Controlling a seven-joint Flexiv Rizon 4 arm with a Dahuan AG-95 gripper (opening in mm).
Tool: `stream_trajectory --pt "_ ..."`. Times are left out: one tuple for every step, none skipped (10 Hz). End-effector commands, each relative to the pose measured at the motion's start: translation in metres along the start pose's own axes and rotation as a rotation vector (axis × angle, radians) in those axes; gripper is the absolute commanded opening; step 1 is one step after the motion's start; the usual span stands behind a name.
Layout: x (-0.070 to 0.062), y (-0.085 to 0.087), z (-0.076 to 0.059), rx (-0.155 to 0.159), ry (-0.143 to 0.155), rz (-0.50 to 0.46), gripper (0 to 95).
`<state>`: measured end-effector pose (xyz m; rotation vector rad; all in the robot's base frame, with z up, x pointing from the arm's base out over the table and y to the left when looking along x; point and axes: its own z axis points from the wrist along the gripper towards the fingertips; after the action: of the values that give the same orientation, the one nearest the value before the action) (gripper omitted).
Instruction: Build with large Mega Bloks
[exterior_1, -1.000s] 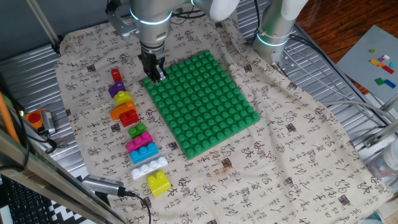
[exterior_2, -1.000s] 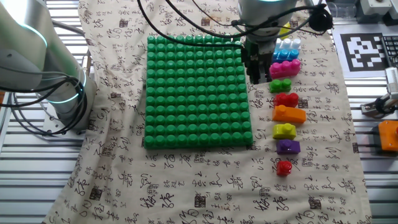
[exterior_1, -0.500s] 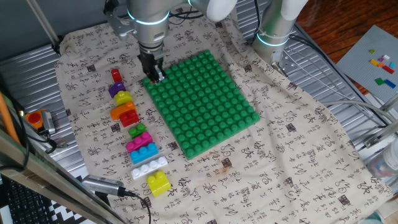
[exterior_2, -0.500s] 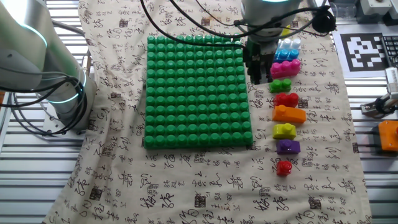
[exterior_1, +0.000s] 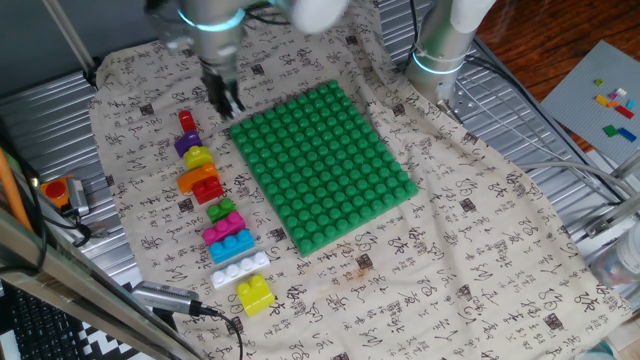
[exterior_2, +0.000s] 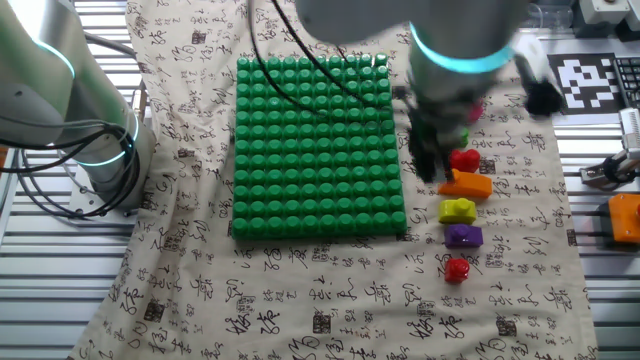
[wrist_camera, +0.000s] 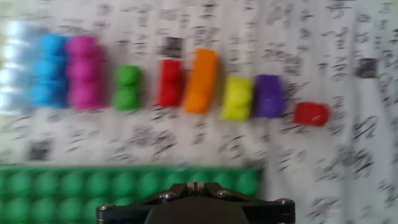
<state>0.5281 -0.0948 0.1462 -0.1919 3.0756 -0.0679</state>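
Gripper (exterior_1: 226, 103) has left baseplate (exterior_1: 325, 165) corner, now moving fast, blurred, toward red end of brick row (wrist_camera: 174, 84) on cloth (exterior_1: 480, 250). Fingers empty, together. Bricks untouched beside plate. Likely first pick starting.

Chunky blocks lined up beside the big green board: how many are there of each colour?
red blocks: 2
yellow blocks: 2
purple block: 1
orange block: 1
green block: 1
pink block: 1
blue block: 1
white block: 1
Total: 10
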Motion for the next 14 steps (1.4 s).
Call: stream_trajectory --pt "-0.007 -0.047 0.01 -0.019 0.027 0.004 0.0" --pt "-0.009 -0.06 0.014 -0.031 0.032 0.025 0.0" --pt "-0.012 -0.07 0.018 -0.054 0.031 0.031 0.0" --pt "-0.016 -0.075 0.02 -0.055 0.037 0.031 0.0" --pt "-0.022 -0.076 0.018 -0.054 0.06 0.052 0.0" --pt "-0.025 -0.076 0.016 -0.057 0.06 0.04 0.0" --pt "-0.026 -0.076 0.016 -0.058 0.056 0.033 0.0" --pt "-0.026 -0.076 0.016 -0.055 0.045 0.03 0.0" --pt "-0.026 -0.076 0.016 -0.042 0.021 0.038 0.0" --pt "-0.026 -0.076 0.016 -0.02 0.031 0.078 0.0" --pt "-0.026 -0.076 0.016 -0.007 0.051 0.145 0.0" --pt "-0.026 -0.076 0.016 -0.005 0.056 0.186 0.0" --pt "-0.026 -0.076 0.016 -0.005 0.057 0.219 0.0" --pt "-0.026 -0.076 0.016 -0.003 0.056 0.236 0.0"
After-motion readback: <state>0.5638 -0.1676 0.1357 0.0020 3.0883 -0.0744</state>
